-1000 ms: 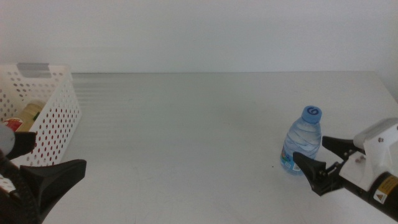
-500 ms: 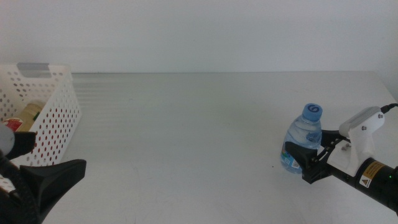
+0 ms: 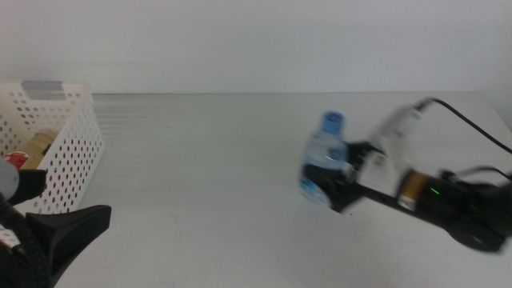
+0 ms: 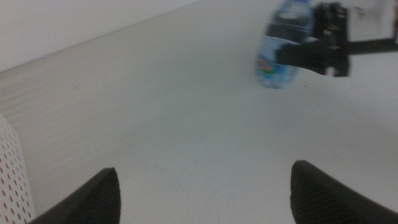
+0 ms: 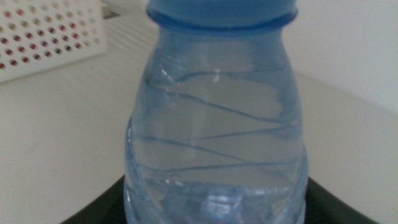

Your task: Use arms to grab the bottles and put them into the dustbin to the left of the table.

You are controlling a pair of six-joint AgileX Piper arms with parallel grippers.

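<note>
A small water bottle [image 3: 323, 160] with a blue cap stands upright right of the table's [image 3: 208, 184] centre, blurred by motion. My right gripper [image 3: 336, 182] is shut on its lower body. In the right wrist view the bottle [image 5: 217, 124] fills the picture, with dark jaws on both sides of its base. The left wrist view shows the bottle [image 4: 281, 46] far off in the other arm's jaws. My left gripper [image 4: 205, 168] is open and holds nothing; it waits at the front left [image 3: 48, 220], beside the dustbin [image 3: 68, 140].
The white perforated dustbin stands at the table's left edge and holds a red can [image 3: 18, 159] and a yellow-liquid bottle [image 3: 40, 145]. Its wall also shows in the left wrist view [image 4: 12, 177] and in the right wrist view [image 5: 43, 31].
My right gripper closed around the water bottle at the right side and has moved it leftward towards the table's centre. The left arm has not moved.
</note>
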